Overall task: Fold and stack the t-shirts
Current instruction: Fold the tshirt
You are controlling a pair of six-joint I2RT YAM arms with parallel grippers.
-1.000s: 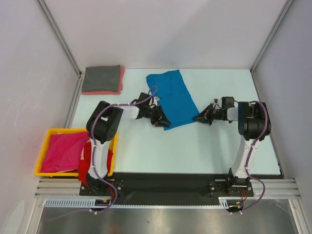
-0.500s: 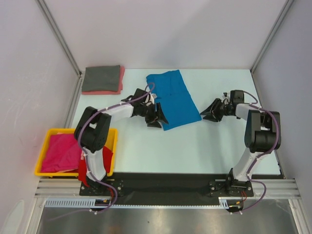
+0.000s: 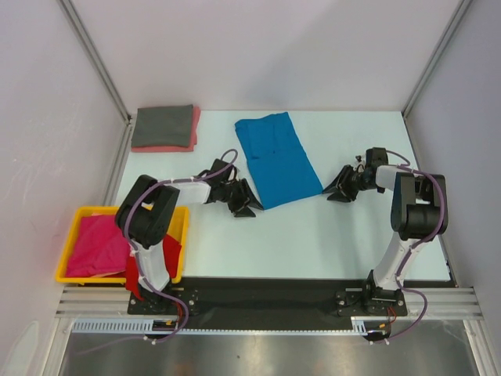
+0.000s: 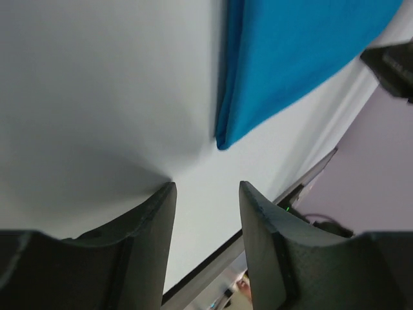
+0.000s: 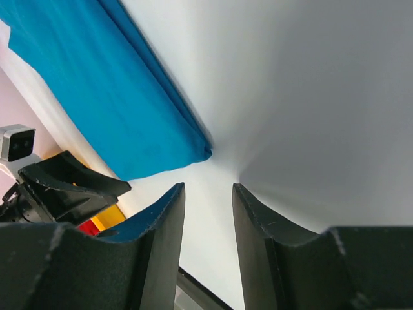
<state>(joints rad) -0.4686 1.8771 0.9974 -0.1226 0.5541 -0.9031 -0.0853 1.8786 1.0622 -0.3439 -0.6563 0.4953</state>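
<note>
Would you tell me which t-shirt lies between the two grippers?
The blue t-shirt, alone mid-table; the grey t-shirt tops the pink t-shirt far left, the magenta t-shirt sits in the yellow bin.

No writing can be read in any of the three views: no text, label, brand name, number or sign.
</note>
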